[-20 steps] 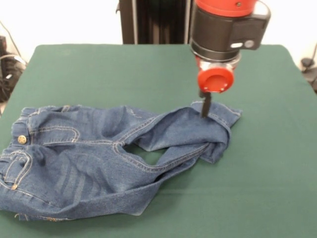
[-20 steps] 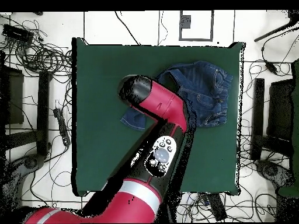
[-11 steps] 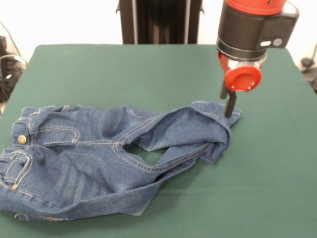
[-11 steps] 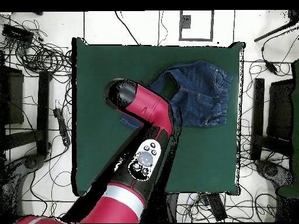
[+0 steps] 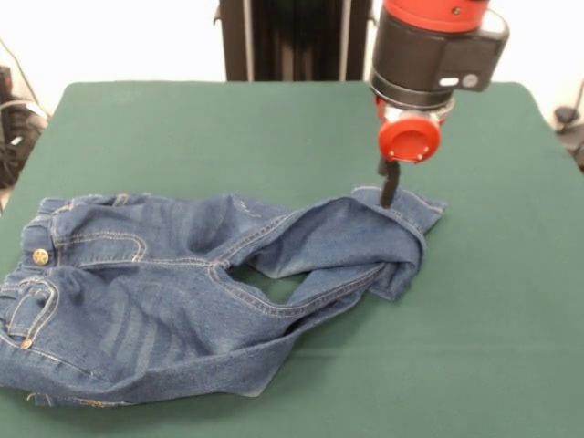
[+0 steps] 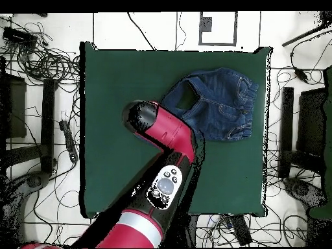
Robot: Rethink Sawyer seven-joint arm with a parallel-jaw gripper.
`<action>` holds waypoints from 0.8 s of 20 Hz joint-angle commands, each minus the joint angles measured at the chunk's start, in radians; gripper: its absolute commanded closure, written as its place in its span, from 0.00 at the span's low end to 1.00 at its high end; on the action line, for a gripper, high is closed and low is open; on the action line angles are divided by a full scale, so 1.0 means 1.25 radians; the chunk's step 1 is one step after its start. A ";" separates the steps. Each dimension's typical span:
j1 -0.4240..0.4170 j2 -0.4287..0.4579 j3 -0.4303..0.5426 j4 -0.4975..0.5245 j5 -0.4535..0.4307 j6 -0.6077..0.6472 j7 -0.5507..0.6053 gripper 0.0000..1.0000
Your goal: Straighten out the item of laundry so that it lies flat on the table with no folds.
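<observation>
- A single pair of jeans (image 5: 196, 292) is lying on the left and near part of the green desk (image 5: 228, 137) in the front view, with the waistband at the left edge and the legs running to the right.
- The far leg is being shown doubled back on itself at its right end, where the cuff (image 5: 406, 214) is folded over; the near leg is bunched under the thigh area, so the garment is judged not yet flat.
- The end effector (image 5: 390, 189) is being held over the far edge of the folded cuff, its dark tip at or just above the denim; contact cannot be confirmed.
- The end effector is released, though only one slim dark tip is showing below the red disc.
- For this step to go well, only the top layer of the cuff is best being pinched, close to the hem, and then drawn low and steadily to the right, along the line of the leg.
- A high lift is best avoided, as the whole light garment could be dragged along.
- Counted: one pair of jeans, one desk, one arm (image 6: 170, 139) with one end effector, one brass button (image 5: 40, 256) in sight.
</observation>
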 commanded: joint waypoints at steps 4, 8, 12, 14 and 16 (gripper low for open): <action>-0.001 0.029 0.134 0.116 0.054 -0.063 0.173 0.00; 0.014 0.024 0.142 0.122 0.068 -0.052 0.201 0.00; 0.026 0.022 0.147 0.131 0.085 -0.059 0.218 0.00; 0.023 0.022 0.158 0.146 0.097 -0.086 0.208 0.00; 0.024 0.021 0.168 0.166 0.110 -0.109 0.203 0.00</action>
